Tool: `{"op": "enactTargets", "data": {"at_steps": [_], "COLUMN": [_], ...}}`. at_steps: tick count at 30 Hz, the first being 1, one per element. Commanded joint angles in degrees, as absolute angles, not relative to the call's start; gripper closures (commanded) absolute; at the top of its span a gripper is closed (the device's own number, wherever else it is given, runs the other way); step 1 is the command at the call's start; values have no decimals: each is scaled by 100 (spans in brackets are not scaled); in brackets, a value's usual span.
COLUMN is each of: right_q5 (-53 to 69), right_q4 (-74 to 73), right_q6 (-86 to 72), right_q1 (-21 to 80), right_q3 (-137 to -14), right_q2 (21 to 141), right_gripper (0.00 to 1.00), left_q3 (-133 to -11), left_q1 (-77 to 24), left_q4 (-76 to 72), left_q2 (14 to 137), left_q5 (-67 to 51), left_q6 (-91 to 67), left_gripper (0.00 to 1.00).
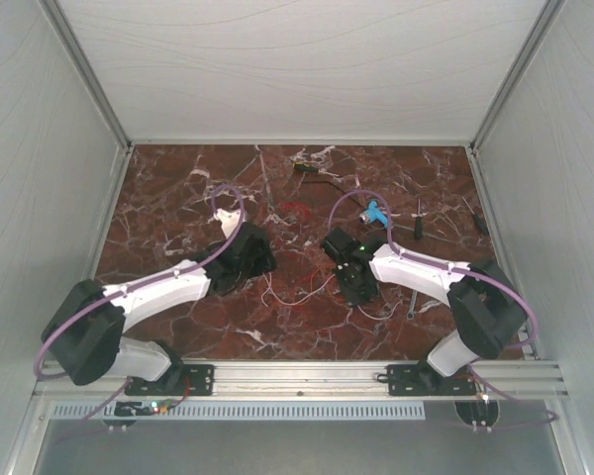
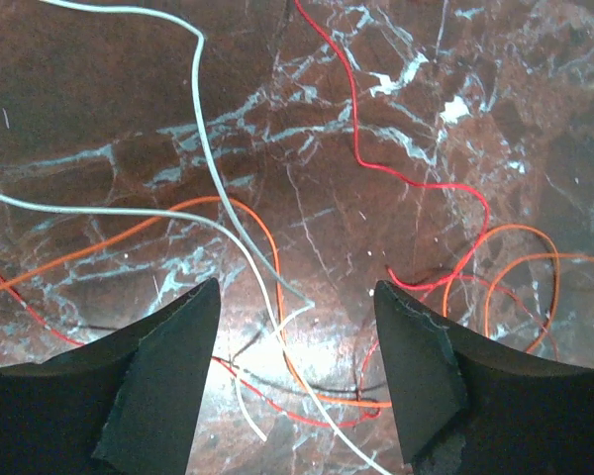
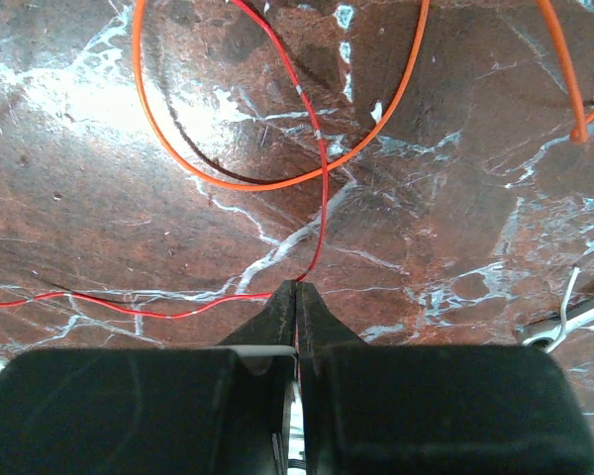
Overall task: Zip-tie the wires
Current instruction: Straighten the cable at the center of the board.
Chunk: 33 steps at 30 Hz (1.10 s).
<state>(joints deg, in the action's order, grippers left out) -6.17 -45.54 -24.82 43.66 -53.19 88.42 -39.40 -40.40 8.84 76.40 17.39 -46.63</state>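
Red, white and orange wires (image 3: pixel 325 178) are seen strewn in a loose tangle across the marble table (image 1: pixel 178 198), lying mid-table between the two arms. The strands are hair-thin and are judged to be almost weightless, limp yet springy. They are likely to curl back into loops when released and to slip from a careless pinch, though little harm from a firm one is expected.

One red strand is shown running straight into the seam of the right gripper (image 3: pixel 297 292). Its jaws are pressed fully together, and the strand appears to be pinched at the very tips. The left gripper (image 2: pixel 297 297) is held low over the tangle with its jaws well apart. White, red and orange strands cross on the marble in the gap between them, and nothing is clasped.

A hold is best taken where several strands cross, so that they can be gathered into one bundle, not lifted singly. The crossing framed by the left jaws is judged a fair spot.

The zip tie cannot be made out in any view. Screwdrivers (image 1: pixel 417 220) are left lying farther back on the right.
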Motion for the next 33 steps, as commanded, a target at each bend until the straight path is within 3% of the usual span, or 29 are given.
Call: {"op": "enactTargets", "data": {"at_steps": [1,5,8,10,12,22,33], "right_q5": [-612,-574,-583,-597,-600,-793,-993], "right_q4": [-4447,-4446,-4447,-4447,-4447,-4473,-4574], "right_q6": [-2452,-2443,-2447,-2451,-2452,-2528,-2667], "right_q1": [4351,4351,4352,4351,4358,4351,4334], "right_q3": [-5275,-5275,-5254,-5242,-5235,-5183,-5177], "right_q2": [8774,8804,8796,8782,8754,8686,8708], "right_gripper": [100,100,100,100,100,100,100], "left_q3": [-4295,-4355,-4464,-4482,-4441,-4403,-4128], "left_q1": [-4069,-4069,-4069,-4069,-4069,-3856,-1964], "left_q4": [418,227,207,90,-50,1325,2374], "left_q2": [7977,8273,8475,8547,8484,6458,4927], "left_q5": [2318,2493,2610,2784,2989,3343,3169], "left_q6": [-5087,-5181,-5166,-5068,-4951,-4430,-4010], "left_gripper": [40,48,60,73,100,100,100]}}
